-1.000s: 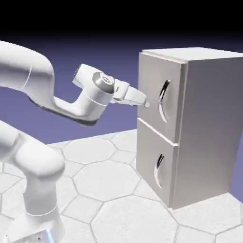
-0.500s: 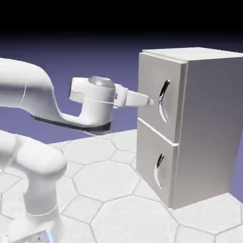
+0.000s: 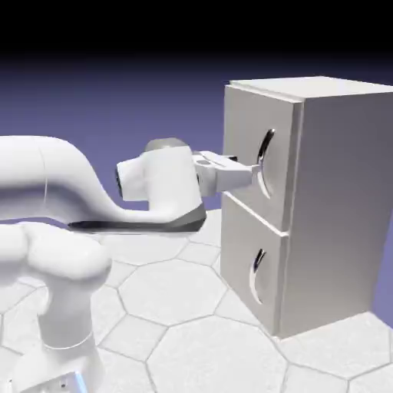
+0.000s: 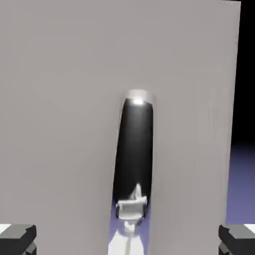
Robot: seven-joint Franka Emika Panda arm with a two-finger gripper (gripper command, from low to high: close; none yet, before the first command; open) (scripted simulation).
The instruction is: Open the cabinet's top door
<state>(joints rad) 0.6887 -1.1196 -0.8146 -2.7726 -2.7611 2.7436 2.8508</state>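
A plain blue-violet backdrop is fading to black above a pale floor of hexagonal tiles (image 3: 176, 292). The boxy light grey cabinet (image 3: 338, 199) is standing at the exterior view's right, with two stacked front doors. The top door (image 3: 247, 146), a flat light grey rectangular panel, is sitting flush and shut. Its curved silver metallic handle (image 3: 264, 163) is running vertically down the panel. The shorter lower door (image 3: 244, 257) is carrying a similar handle and is not the target.

Step in hand, as judged: the approach to the handle, with nothing gripped yet. The white arm's two-finger gripper (image 3: 247, 173) is pointing level at the top door. Its tips are sitting right at the lower half of the handle; contact cannot be told from this angle.

In the hand view the handle (image 4: 134, 149) is showing as a dark glossy bar, centred between the two grey fingertips (image 4: 17, 238). The jaws are standing fully apart, well clear on either side, and are holding nothing.

Next move, as judged: advancing slightly so the fingers straddle the bar, closing on it, then pulling back to swing the door out.
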